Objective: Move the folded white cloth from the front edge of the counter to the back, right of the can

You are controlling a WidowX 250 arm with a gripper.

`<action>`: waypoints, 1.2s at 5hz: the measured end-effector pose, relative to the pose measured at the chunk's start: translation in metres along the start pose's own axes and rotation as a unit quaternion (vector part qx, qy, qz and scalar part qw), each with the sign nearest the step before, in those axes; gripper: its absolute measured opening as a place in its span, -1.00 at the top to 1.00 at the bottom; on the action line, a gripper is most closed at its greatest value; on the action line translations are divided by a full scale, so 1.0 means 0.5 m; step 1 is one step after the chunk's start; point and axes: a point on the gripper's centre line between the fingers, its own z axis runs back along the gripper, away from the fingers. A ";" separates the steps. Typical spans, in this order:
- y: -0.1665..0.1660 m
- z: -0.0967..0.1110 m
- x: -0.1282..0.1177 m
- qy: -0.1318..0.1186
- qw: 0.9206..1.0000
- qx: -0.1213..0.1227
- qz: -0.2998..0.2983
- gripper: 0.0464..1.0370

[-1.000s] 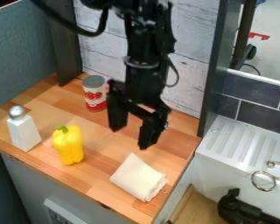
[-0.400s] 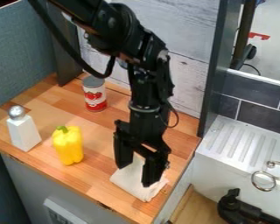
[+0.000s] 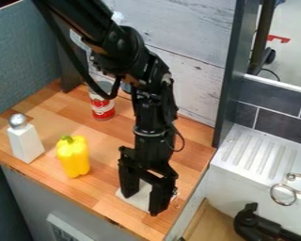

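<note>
At the far left of the counter (image 3: 109, 146) I see a white shaker (image 3: 26, 143), four-sided and topped with a silver ball, standing upright near the front edge. Just beside it, further right, a yellow bell pepper (image 3: 73, 157) stands with its green stem up. Behind these, by the back wall, is a red and white can (image 3: 103, 109), upright, its upper part overlapped by my arm's dark cable.

Next comes my gripper (image 3: 141, 201), hanging down low over the near right part of the counter, to the right of the pepper and well apart from it. My two black fingers are spread — released, with a clear gap between them. The folded whitish cloth (image 3: 138, 196) lies flat on the wood directly below me, and I see it in that gap, between my fingertips; parts of it are hidden behind my fingers. One finger stands over its left side, the other over its front right part. Whether my tips touch the fabric, I cannot tell.

Past the counter's right edge is a white sink (image 3: 238, 172) with a ridged draining surface. Metal rings (image 3: 283, 194) sit at its right — below them lies a black object (image 3: 253, 225).
</note>
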 end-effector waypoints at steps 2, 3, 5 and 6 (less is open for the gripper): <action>0.038 0.007 0.046 -0.016 1.000 0.003 0.019 -0.93; 0.090 0.026 0.108 -0.045 0.998 0.031 0.029 -0.93; 0.154 0.062 0.185 -0.090 0.991 0.063 0.081 -0.93; 0.157 0.072 0.193 -0.098 0.989 0.061 0.094 -0.93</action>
